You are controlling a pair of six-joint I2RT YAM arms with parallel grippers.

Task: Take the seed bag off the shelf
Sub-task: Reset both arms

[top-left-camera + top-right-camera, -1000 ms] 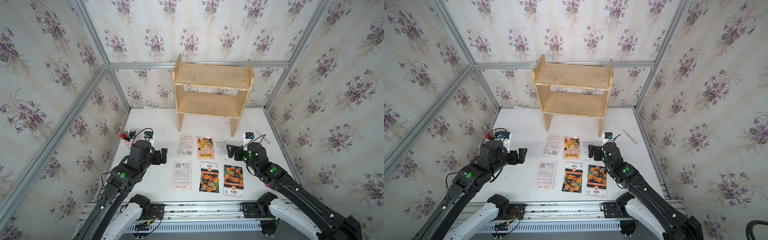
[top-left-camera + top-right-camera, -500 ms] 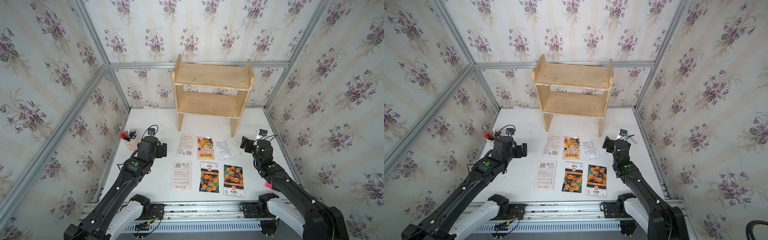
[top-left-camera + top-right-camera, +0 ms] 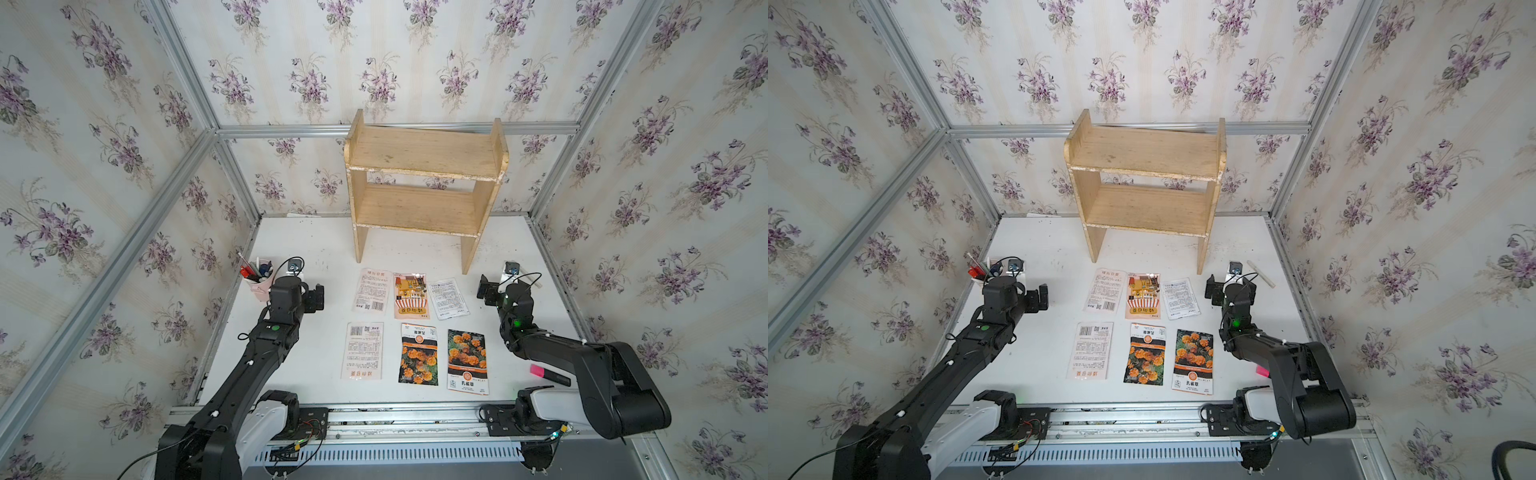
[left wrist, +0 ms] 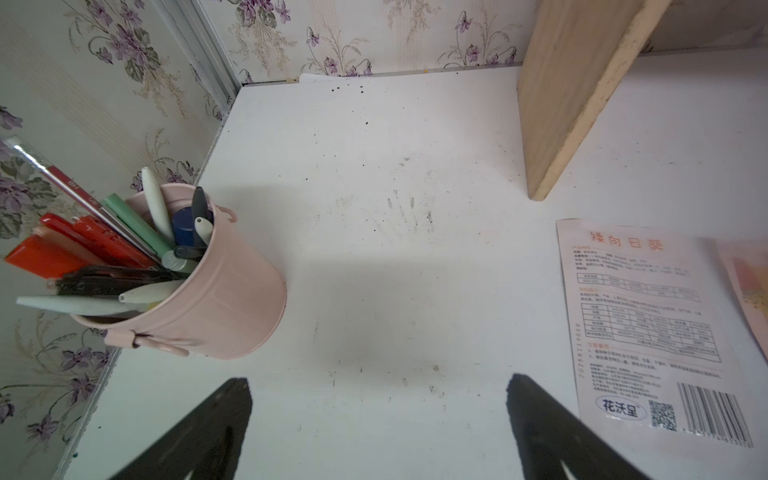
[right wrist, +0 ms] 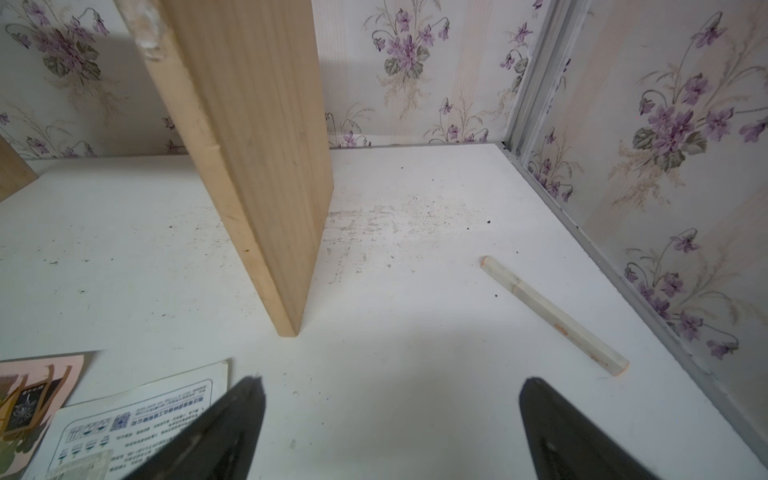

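Nearest the robot, three seed bags are lying flat on the white table (image 3: 316,374): a pale printed-back bag (image 3: 362,351), a marigold bag (image 3: 418,353) and a second marigold bag (image 3: 466,360), side by side without overlapping. A pink marker (image 3: 540,371) is lying near the right arm.

Just beyond, the left gripper (image 3: 316,297) and the right gripper (image 3: 485,287) are hovering low on either side of the bags. Both are standing released, jaws spread wide, and each wrist view is showing only bare table between the black tips.

Between the two grippers three more bags are lying in a row: a pink-lettered bag (image 3: 373,290), an orange-and-red bag (image 3: 410,295) and a small white bag (image 3: 449,297). A pink pen cup (image 3: 259,286) is standing beside the left gripper, and a pale stick (image 3: 1260,273) is lying past the right one.

Farthest back, the shelf (image 3: 424,153) is standing against the rear wall, and both its tiers are showing bare wood in both top views. No seed bag is sitting on it, so the removal appears complete. Apparently nothing is remaining to fetch.
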